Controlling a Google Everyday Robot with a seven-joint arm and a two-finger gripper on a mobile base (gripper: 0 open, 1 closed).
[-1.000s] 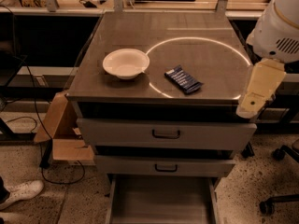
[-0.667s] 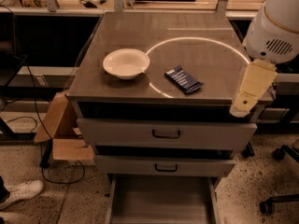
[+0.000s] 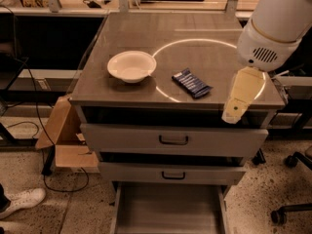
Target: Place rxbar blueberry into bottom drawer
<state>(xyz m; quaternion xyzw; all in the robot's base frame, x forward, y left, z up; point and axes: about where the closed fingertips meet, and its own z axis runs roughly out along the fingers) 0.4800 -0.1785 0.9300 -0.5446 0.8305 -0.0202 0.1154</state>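
The rxbar blueberry (image 3: 191, 83), a flat dark blue wrapper with pale lettering, lies on the grey cabinet top (image 3: 195, 28), right of centre and near the front edge. My gripper (image 3: 232, 113) hangs from the white arm (image 3: 273, 28) over the top's front right corner, to the right of the bar and apart from it, pointing down. The bottom drawer (image 3: 168, 211) is pulled out below, a shallow grey tray with nothing in it.
A white bowl (image 3: 131, 66) sits on the top left of the bar. The two upper drawers (image 3: 173, 140) with dark handles are closed. A cardboard box (image 3: 66, 140) stands at the cabinet's left, a white shoe (image 3: 22, 201) lies on the floor, and chair wheels (image 3: 292, 189) show at the right.
My arm and gripper have moved left along the cabinet's front right corner, closer to the bar. The bar, bowl and drawers have stayed put.
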